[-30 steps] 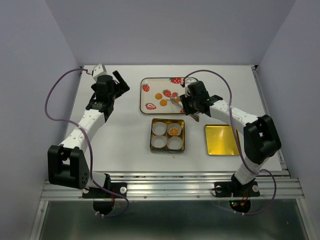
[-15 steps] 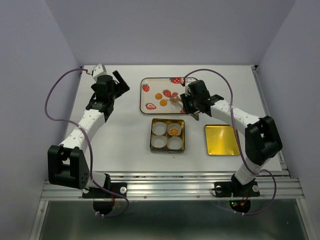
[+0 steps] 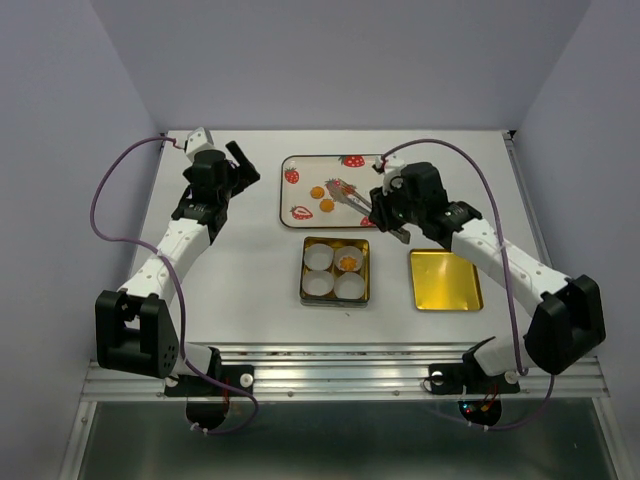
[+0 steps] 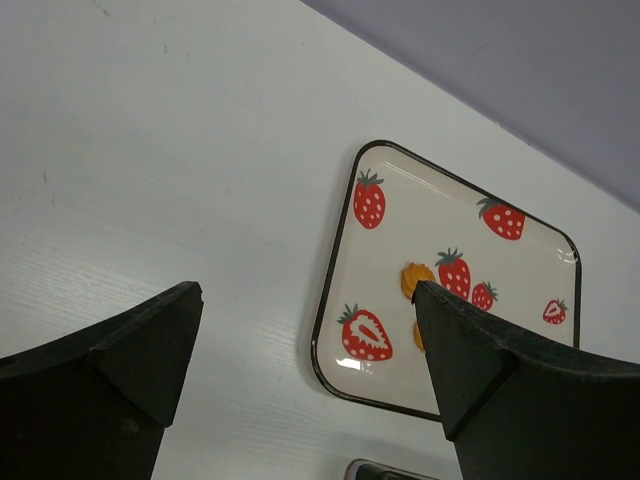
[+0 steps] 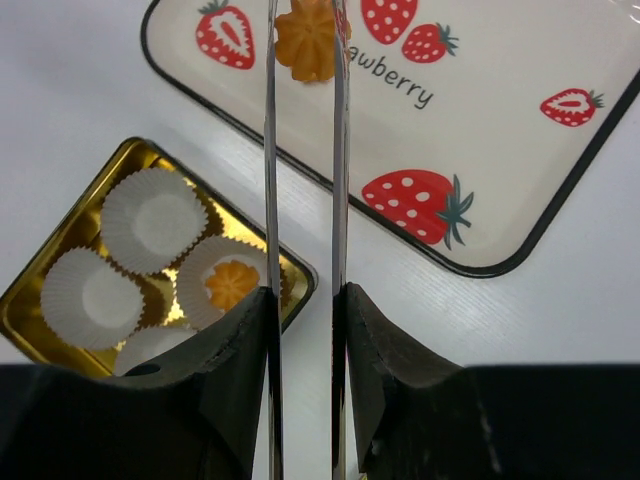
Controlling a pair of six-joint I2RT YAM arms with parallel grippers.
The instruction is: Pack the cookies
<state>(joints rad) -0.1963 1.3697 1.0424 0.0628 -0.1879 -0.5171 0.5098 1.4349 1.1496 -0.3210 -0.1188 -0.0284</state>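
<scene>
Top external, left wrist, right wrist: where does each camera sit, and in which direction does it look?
Top external: fixed above and behind the robot, looking down at the table; left arm and right arm show whole.
Left wrist: on the left arm, looking across the table at the strawberry tray; open left fingers at the bottom.
Right wrist: on the right arm, looking down at tray and tin; right fingers grip tongs holding a cookie.
Shared: all three show the tray; top external and right wrist show the tin.
</scene>
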